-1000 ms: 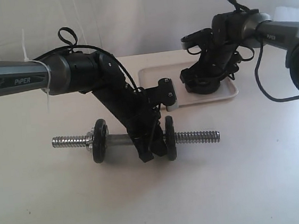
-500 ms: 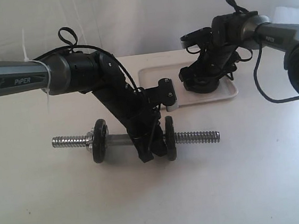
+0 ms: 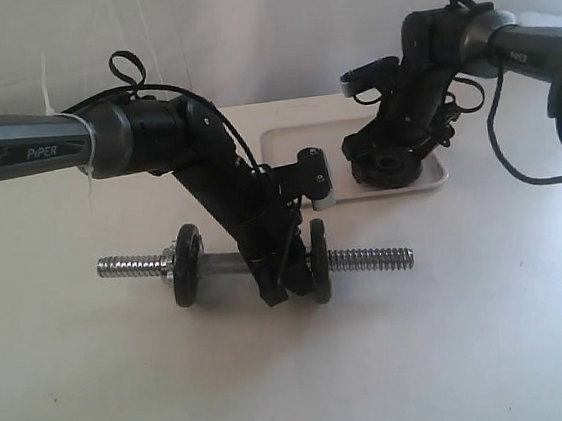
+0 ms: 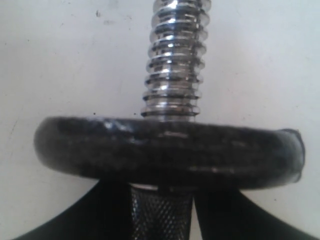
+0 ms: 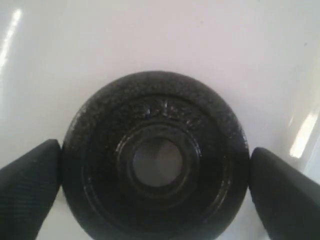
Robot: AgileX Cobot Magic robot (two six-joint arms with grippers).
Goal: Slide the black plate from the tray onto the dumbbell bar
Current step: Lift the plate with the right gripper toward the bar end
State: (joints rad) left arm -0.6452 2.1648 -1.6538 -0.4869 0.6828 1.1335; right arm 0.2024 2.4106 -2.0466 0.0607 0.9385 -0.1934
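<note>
The black plate (image 3: 394, 171) (image 5: 100, 150) is being lifted from the white tray (image 3: 284, 146) (image 5: 150, 35), with its centre hole facing up. My right gripper (image 3: 388, 162) (image 5: 155, 197) points down over it, closed on its rim. Its fingers (image 5: 30, 182) stand on either side of the plate, close against the rim. The dumbbell bar (image 3: 366, 258) (image 4: 172, 75) lies across the table in front of the tray. My left gripper (image 3: 280, 277) (image 4: 162, 205) is shut on its knurled middle. Two more black plates (image 3: 188, 265) (image 3: 318, 260) (image 4: 170, 150) sit on the bar, one on each side of that grip.
The tray stands at the back, right of the middle, behind the bar's right end. The left arm (image 3: 152, 133) reaches in from the left, above the bar. A black cable (image 3: 502, 162) hangs from the right arm.
The right arm has lifted its wrist and shifted slightly right over the tray, and its fingers have drawn in a little round the plate. The left arm and the bar have not moved.
</note>
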